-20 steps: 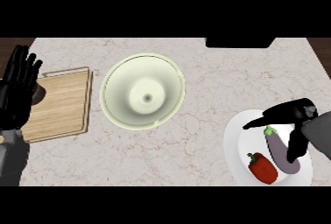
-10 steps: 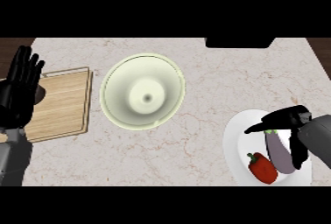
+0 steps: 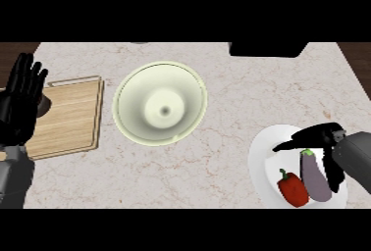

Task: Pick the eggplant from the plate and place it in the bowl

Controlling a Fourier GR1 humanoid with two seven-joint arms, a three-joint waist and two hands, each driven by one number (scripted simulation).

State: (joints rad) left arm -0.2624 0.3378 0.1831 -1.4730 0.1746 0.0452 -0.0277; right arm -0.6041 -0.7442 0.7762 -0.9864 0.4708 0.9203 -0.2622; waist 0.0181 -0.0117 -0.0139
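A purple eggplant (image 3: 315,175) lies on the white plate (image 3: 263,156) at the lower right, next to a red bell pepper (image 3: 293,188). My right hand (image 3: 319,138) hovers over the plate's far side. Its fingers point left above the eggplant's stem end, and its thumb hangs down along the eggplant's right side. Whether they touch it cannot be told. The pale green bowl (image 3: 161,109) sits at the counter's middle, empty. My left hand (image 3: 19,103) rests open at the left edge, fingers up.
A wooden cutting board (image 3: 69,117) lies left of the bowl, partly behind my left hand. A black object (image 3: 267,48) sits at the counter's far edge. The marble counter (image 3: 210,166) spreads between bowl and plate.
My right hand has come down and towards me over the plate, its thumb dropping along the eggplant's right side. The left hand has hardly moved.
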